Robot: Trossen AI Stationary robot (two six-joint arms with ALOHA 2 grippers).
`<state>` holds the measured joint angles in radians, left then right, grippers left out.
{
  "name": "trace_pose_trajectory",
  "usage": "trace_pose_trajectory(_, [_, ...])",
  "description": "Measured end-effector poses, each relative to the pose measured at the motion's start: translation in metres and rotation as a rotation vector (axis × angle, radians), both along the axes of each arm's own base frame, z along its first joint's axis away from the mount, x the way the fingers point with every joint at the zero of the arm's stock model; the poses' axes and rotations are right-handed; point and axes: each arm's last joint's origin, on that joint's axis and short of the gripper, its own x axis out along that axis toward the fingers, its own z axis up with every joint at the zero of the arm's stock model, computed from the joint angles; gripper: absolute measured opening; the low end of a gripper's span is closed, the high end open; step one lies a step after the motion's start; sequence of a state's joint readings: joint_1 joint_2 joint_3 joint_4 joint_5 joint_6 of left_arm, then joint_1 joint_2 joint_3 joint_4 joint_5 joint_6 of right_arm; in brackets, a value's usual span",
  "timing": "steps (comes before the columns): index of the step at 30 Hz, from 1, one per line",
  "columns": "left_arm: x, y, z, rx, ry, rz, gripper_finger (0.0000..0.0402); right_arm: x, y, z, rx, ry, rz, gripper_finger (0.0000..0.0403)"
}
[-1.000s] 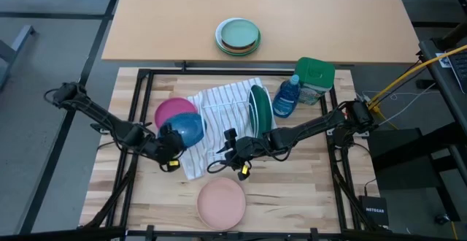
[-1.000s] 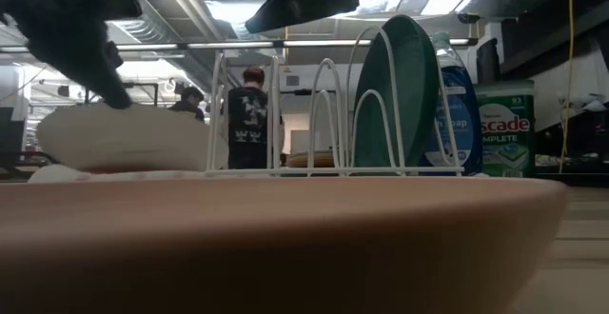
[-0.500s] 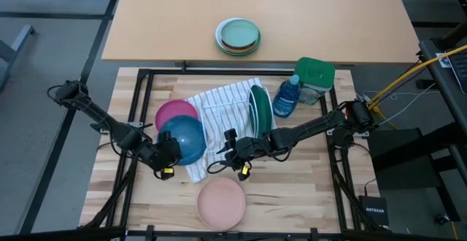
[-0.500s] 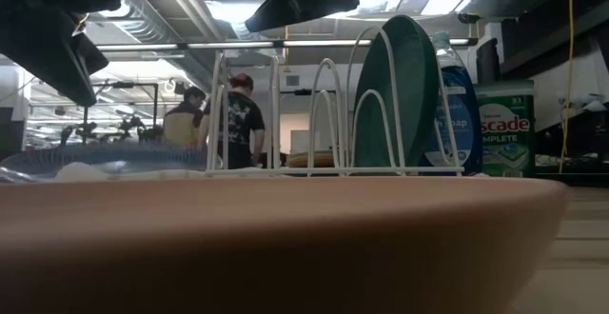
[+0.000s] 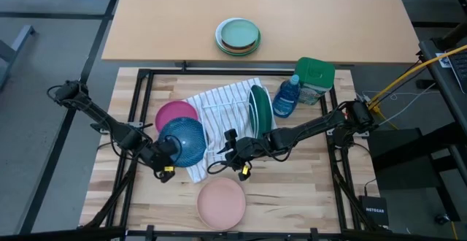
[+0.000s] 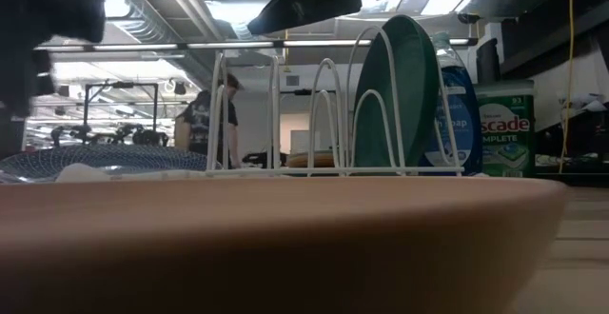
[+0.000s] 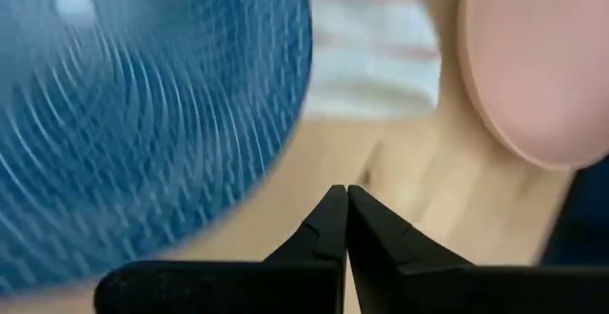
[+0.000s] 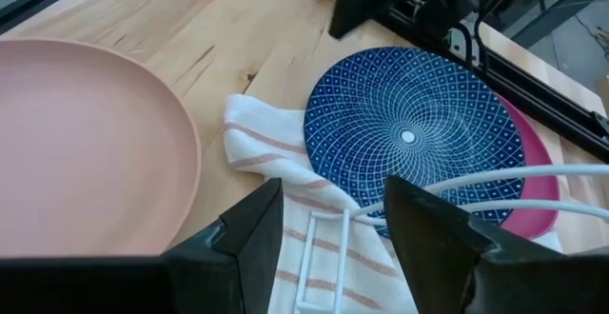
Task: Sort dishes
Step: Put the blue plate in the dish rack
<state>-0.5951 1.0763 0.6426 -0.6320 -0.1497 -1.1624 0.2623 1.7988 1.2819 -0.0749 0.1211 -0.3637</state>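
Observation:
The blue bowl (image 5: 184,140) lies open side up; it overlaps the magenta plate (image 5: 172,112) and the edge of the striped towel (image 5: 219,102); it also shows in the right wrist view (image 8: 409,138). My left gripper (image 7: 344,198) is shut and empty just near-left of the bowl (image 5: 168,161). My right gripper (image 8: 328,214) is open and empty over the towel's near edge (image 5: 221,150). The dark green plate (image 5: 260,109) stands on edge in the white wire rack (image 6: 324,114). The salmon-pink plate (image 5: 221,202) lies flat near the table's near edge.
A blue bottle (image 5: 286,96) and a green box (image 5: 315,77) stand right of the rack. Stacked mint-green plates (image 5: 238,36) sit on the far table. A person (image 6: 211,124) stands in the room behind. Bare wood lies between the bowl and the salmon-pink plate.
The blue bowl, tilted with its underside showing at my left gripper, has come down to lie flat, open side up. My left gripper has stayed shut and drawn back toward the table's near left.

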Motion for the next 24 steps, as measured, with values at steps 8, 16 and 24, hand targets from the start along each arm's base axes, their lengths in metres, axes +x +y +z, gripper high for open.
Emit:
trace_pose_trajectory(8, [-0.016,-0.008,-0.004,-0.208,0.249,0.16,0.0014,0.0,0.0,0.0,-0.001,0.006,0.0,0.0186])
trace_pose_trajectory(16, [-0.033,-0.006,-0.009,-0.19,0.42,0.38,0.0123,0.0,0.0,0.0,-0.001,0.006,0.001,0.0186])
trace_pose_trajectory(24, [-0.034,0.002,-0.01,-0.145,0.297,0.748,0.0186,0.0,0.0,0.0,-0.001,0.006,0.001,0.0186])
